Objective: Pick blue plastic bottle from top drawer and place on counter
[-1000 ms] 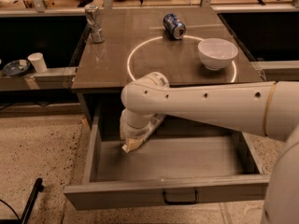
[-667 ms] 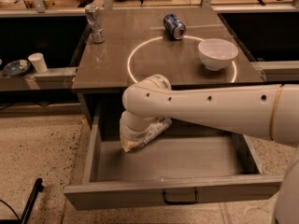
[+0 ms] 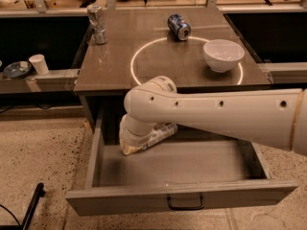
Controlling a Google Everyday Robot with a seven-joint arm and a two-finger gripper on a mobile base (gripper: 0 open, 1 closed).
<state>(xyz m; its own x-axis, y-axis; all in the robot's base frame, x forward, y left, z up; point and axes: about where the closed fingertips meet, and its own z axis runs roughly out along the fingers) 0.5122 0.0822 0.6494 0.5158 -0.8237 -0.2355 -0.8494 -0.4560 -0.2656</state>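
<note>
The top drawer (image 3: 182, 202) is pulled open below the counter (image 3: 115, 66), which carries a thin white circle. My gripper (image 3: 130, 146) hangs from the white arm inside the drawer, at its back left. It is opening at the blue plastic bottle (image 3: 162, 131), a clear bottle with a pale printed label. The bottle lies tilted, its free end pointing right and slightly up, on the drawer floor. The wrist hides the bottle's left end and its cap.
On the counter stand a white bowl (image 3: 223, 54) at the right, a blue soda can (image 3: 179, 26) lying at the back, and a crushed silver can (image 3: 97, 23) at the back left. A lower left shelf holds a white cup (image 3: 38, 63) and a dish (image 3: 17, 69).
The arm has turned a little, and more of the bottle shows to the right of the wrist. The gripper stays at the drawer's back left.
</note>
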